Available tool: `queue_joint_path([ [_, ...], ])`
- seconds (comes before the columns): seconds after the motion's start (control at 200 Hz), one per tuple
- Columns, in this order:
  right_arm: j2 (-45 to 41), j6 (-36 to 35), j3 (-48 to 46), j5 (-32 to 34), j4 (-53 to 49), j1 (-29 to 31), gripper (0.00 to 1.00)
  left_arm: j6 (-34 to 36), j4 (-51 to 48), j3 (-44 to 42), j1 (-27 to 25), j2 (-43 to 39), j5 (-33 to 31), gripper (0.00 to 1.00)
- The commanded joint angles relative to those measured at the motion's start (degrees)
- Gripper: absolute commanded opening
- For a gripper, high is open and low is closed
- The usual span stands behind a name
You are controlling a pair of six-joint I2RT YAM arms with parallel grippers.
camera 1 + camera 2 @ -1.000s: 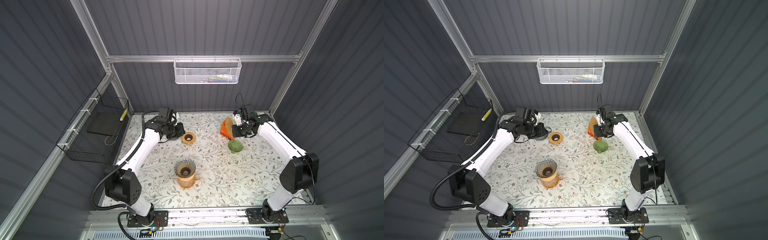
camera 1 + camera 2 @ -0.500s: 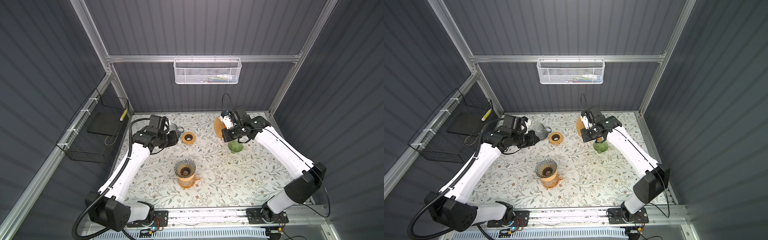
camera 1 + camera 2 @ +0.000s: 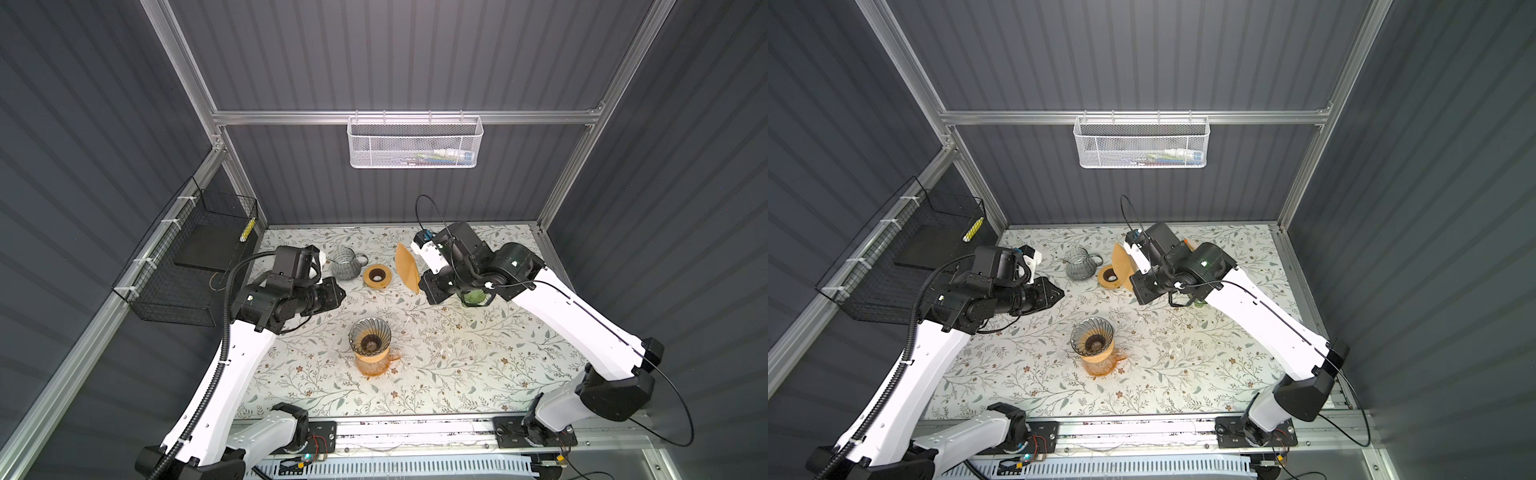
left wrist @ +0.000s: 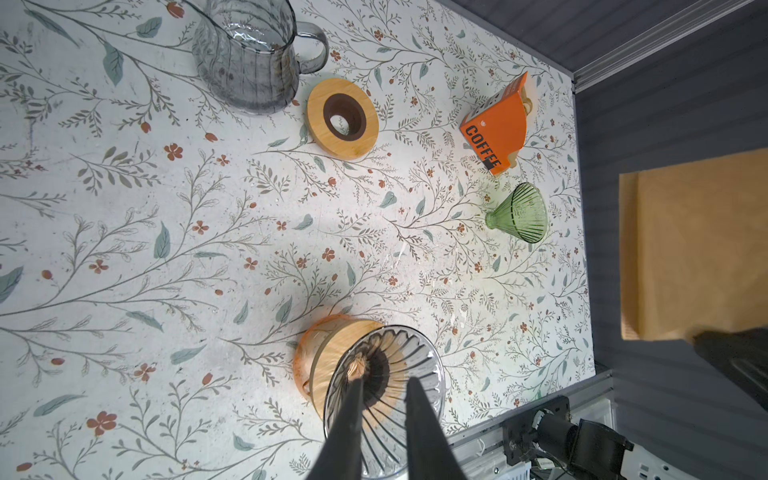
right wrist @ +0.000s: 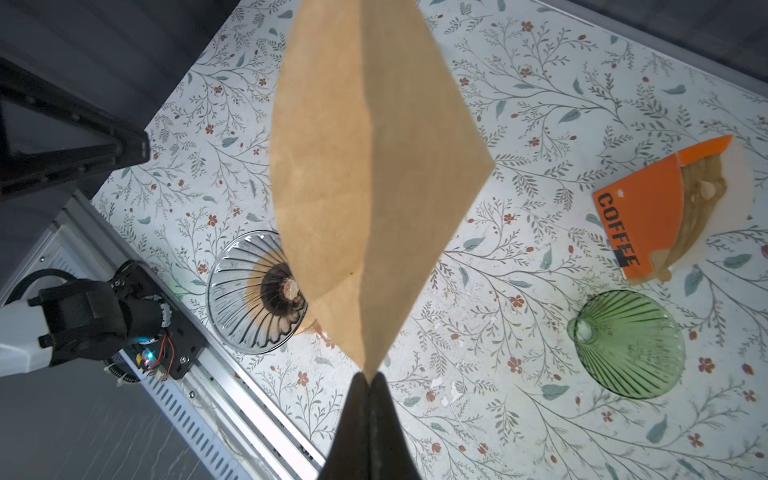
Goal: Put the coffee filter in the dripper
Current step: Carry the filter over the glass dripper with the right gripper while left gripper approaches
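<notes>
A brown paper coffee filter (image 3: 406, 270) (image 5: 365, 166) hangs in the air above the table's back middle, pinched at its lower corner by my shut right gripper (image 3: 420, 289) (image 5: 369, 376). The filter also shows in another top view (image 3: 1122, 266) and in the left wrist view (image 4: 690, 257). The clear ribbed glass dripper (image 3: 370, 337) (image 3: 1092, 336) (image 5: 249, 291) sits on an amber carafe with a wooden collar toward the table's front, a little left of the middle, in front of the filter. My left gripper (image 3: 343, 293) (image 4: 386, 376) hovers behind and left of the dripper (image 4: 424, 365), jaws slightly open and empty.
A green glass dripper (image 3: 473, 297) (image 4: 519, 214) lies under my right arm, with an orange coffee-filter box (image 4: 494, 129) (image 5: 640, 216) behind it. A grey glass pitcher (image 3: 345, 264) and a wooden ring (image 3: 377, 275) stand at the back. A black wire basket (image 3: 187, 266) hangs on the left wall.
My right arm has carried the filter left, away from the orange box, toward the table's middle. My left arm has pulled back from the pitcher and ring, and its jaws have parted a little.
</notes>
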Motion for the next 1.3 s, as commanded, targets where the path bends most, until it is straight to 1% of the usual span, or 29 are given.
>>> queue_joint_path([
  [0.0,2.2,1.2,2.4,1.3,-3.5,3.0,0.00,1.5,-5.0,2.2,-0.3,-1.1,-0.8,0.23],
  [0.085,3.2,1.3,3.8,1.0,-3.9,5.1,0.00,1.7,-6.4,2.2,-0.2,-2.1,-1.3,0.29],
  [0.145,3.9,1.5,4.3,-0.2,-3.4,6.2,0.00,1.8,-6.9,1.8,-0.3,-2.9,-2.1,0.34],
  [0.235,5.1,1.6,5.3,-2.5,-2.7,7.7,0.00,1.6,-7.1,0.9,-0.3,-4.0,-3.1,0.39],
  [0.41,7.0,1.5,6.7,-3.7,-2.3,10.4,0.00,0.9,-7.6,0.1,-0.3,-5.6,-3.4,0.44],
  [0.635,8.2,2.1,6.8,-6.6,-1.6,12.9,0.00,0.6,-9.9,1.6,-0.3,-7.2,-4.1,0.46],
  [0.855,9.3,2.5,5.9,-9.1,-0.7,14.0,0.00,1.2,-11.0,1.7,-0.3,-8.8,-3.1,0.45],
  [1.071,8.7,4.5,0.8,-13.7,3.6,14.2,0.00,2.6,-11.5,1.4,-0.3,-9.4,-2.8,0.45],
  [1.296,8.6,6.6,-2.8,-16.5,5.6,13.8,0.00,4.1,-11.1,1.2,-0.3,-8.7,-1.7,0.45],
])
